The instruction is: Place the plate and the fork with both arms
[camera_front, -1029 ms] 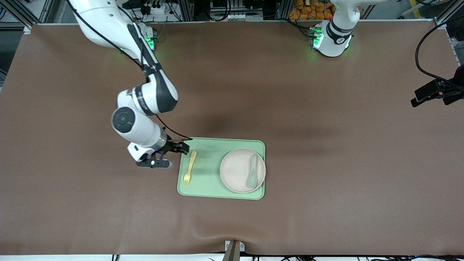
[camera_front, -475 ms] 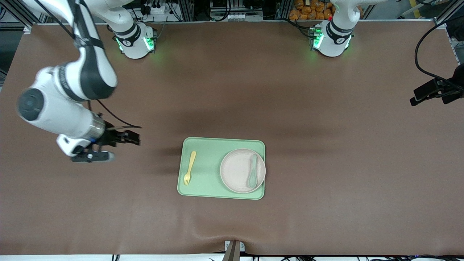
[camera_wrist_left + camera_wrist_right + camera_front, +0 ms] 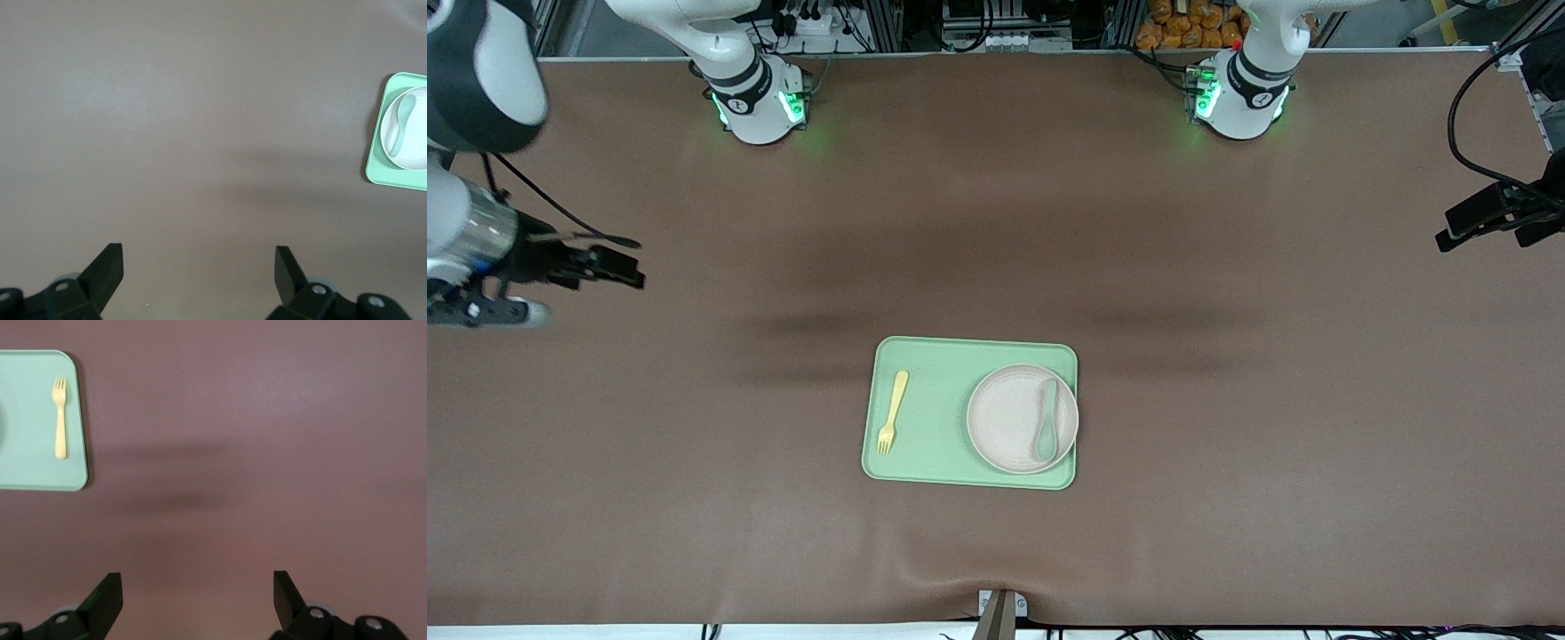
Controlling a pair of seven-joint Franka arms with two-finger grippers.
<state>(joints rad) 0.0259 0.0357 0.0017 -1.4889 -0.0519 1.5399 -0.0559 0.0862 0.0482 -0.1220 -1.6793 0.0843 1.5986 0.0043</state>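
The pale speckled plate point(image 3: 1009, 418) lies on the light-green tray point(image 3: 934, 449), at the end toward the left arm. The yellow fork point(image 3: 893, 411) lies flat on the tray's other end, apart from the plate. My right gripper point(image 3: 627, 271) hangs open and empty over bare table at the right arm's end. My left gripper point(image 3: 1449, 233) waits open and empty over the left arm's end. In the right wrist view the fork point(image 3: 60, 420) is well clear of the open gripper point(image 3: 197, 587). In the left wrist view the plate point(image 3: 417, 143) is well clear of the open gripper point(image 3: 199, 263).
A grey-green spoon point(image 3: 1047, 428) lies in the plate. The brown table cover point(image 3: 1227, 400) surrounds the tray. A small mount point(image 3: 1000, 613) sticks up at the table edge nearest the front camera.
The right arm has swung away from beside the tray's fork end toward its own end of the table, with its gripper open. Fork, plate and left arm have stayed put.
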